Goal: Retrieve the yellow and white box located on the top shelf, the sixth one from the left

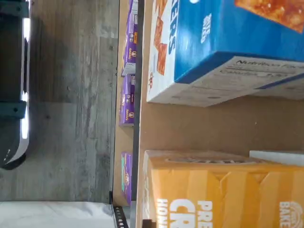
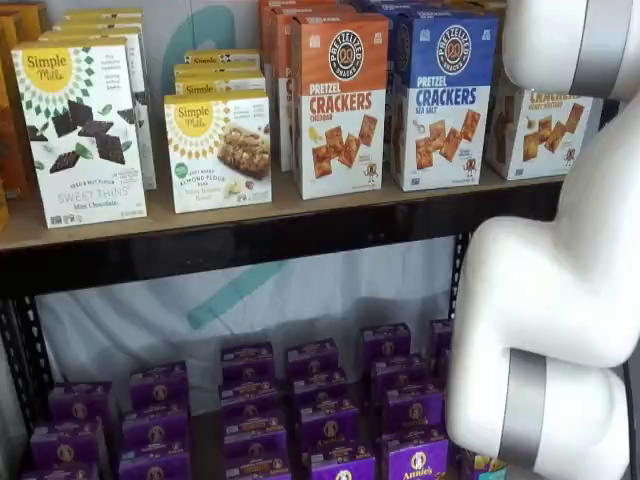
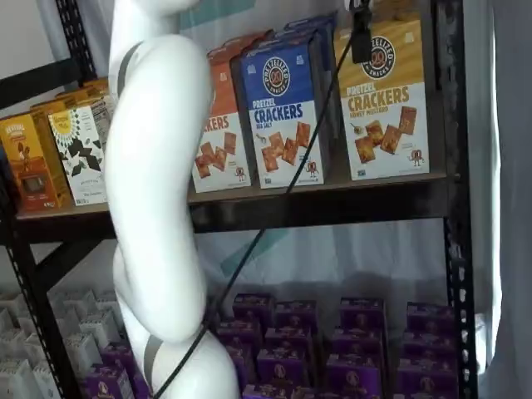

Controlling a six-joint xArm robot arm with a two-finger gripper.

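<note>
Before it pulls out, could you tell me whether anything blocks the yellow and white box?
Nothing visible does. The gripper is shut on the top of the yellow and white box, with nothing between them. The box's front faces open space at the top shelf edge. The blue box only stands beside it.

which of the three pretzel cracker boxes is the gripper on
The yellow and white box, rightmost on the top shelf. The black gripper sits at its top edge; the blue box and orange box stand untouched.
</note>
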